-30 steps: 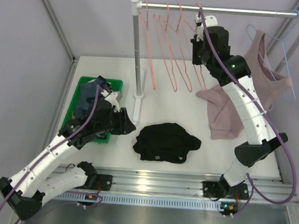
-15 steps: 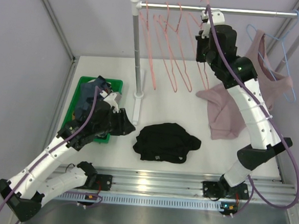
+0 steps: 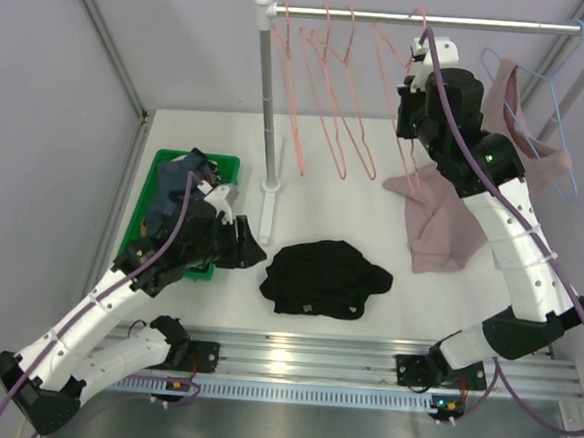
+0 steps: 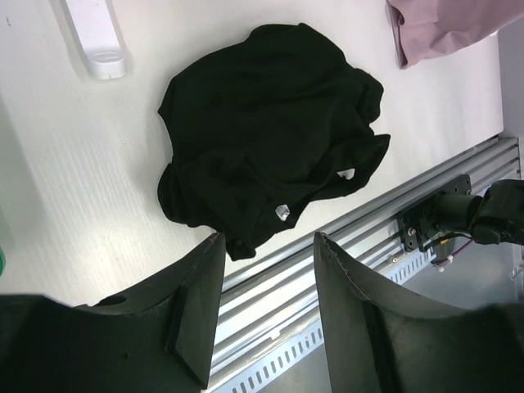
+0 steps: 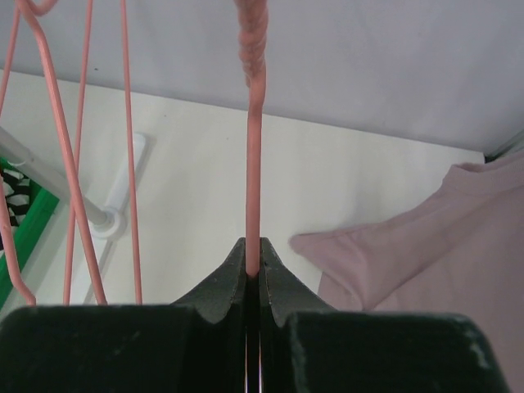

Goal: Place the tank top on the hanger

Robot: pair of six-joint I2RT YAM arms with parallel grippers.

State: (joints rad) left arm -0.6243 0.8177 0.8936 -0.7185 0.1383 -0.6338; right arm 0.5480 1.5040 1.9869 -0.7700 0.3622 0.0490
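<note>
Tank top (image 3: 326,279): a crumpled black heap flat on the bench (image 3: 323,206), on the near side of the rail (image 3: 466,22) and well below it. It has not shifted in the last second, and nothing touches it.
Hanger (image 3: 417,173): the salmon-pink wire one in the right arm's grip. Its hook has slid along the rail, away from the rail's left post and toward the dusty-pink top (image 3: 442,225). Whether the hook rests on the rail or has lifted just clear of it cannot be told.
Right fingers (image 5: 225,282): pressed together on the hanger's wire (image 5: 254,164), which runs straight up from between them.
Other hangers (image 3: 322,81): three alike hang from the rail near its left post, now with a clear gap to the held one.
Left fingers (image 4: 196,278): apart with nothing between them, and a little wider than a second ago. They hover beside the tank top (image 4: 270,139), on the side nearer the rail's left post, and the arm has barely moved.
Green bin (image 3: 165,170): left of the rail's left post, holding a dark garment (image 3: 174,186).
Meaning: the hanger is being separated from its neighbours, probably to bring it off the rail. The widening left fingers look like readiness to pick up the tank top. Dressing the hanger has not begun.
</note>
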